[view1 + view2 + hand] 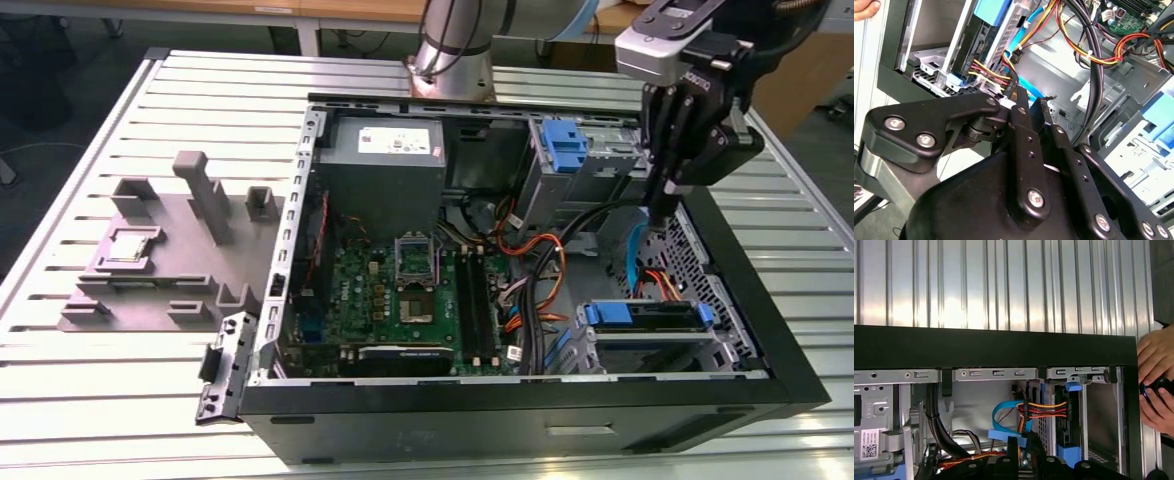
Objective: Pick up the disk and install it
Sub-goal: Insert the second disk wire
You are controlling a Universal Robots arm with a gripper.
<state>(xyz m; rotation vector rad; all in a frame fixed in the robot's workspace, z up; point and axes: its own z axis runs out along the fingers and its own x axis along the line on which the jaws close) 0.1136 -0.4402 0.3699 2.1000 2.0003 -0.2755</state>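
gripper [659,220]: exterior view. Black, hangs fingers-down over the open computer case [534,405], at the case's side on the exterior view's right. Fingers drawn close together, nothing between them.
disk [641,315]: exterior view. Sits in the drive bay at the case's near corner on the exterior view's right, blue carrier edge facing the case interior. Well below the gripper, not touching it.
blue bracket [566,145]: exterior view. In the far bay, just beside the gripper's body.
power supply [383,150]: exterior view. Grey box with a white sticker in the far corner, above the motherboard [400,290].
fixture plate [160,265]: exterior view. Grey, on the slatted table [94,410], outside the case on the exterior view's left.
gripper [1029,97]: second wrist view. Two black fingers with a narrow slit between the tips, holding nothing. Tips are over the case floor near a bundle of red and yellow wires [991,75].
disk [971,47]: second wrist view. Seen edge-on in its bay, blue carrier along one side, wires running to its end.
disk [1061,415]: first wrist view. Upright in the bay under the case's black rim, blue tab at its upper end, orange and red wires [1046,410] reaching its side.
gripper [1023,441]: first wrist view. Fingertips close to a blue ribbon cable [1004,412], clear of the disk.
hand [1154,375]: first wrist view. A person's hand outside the case wall, on a dark object I can't make out.
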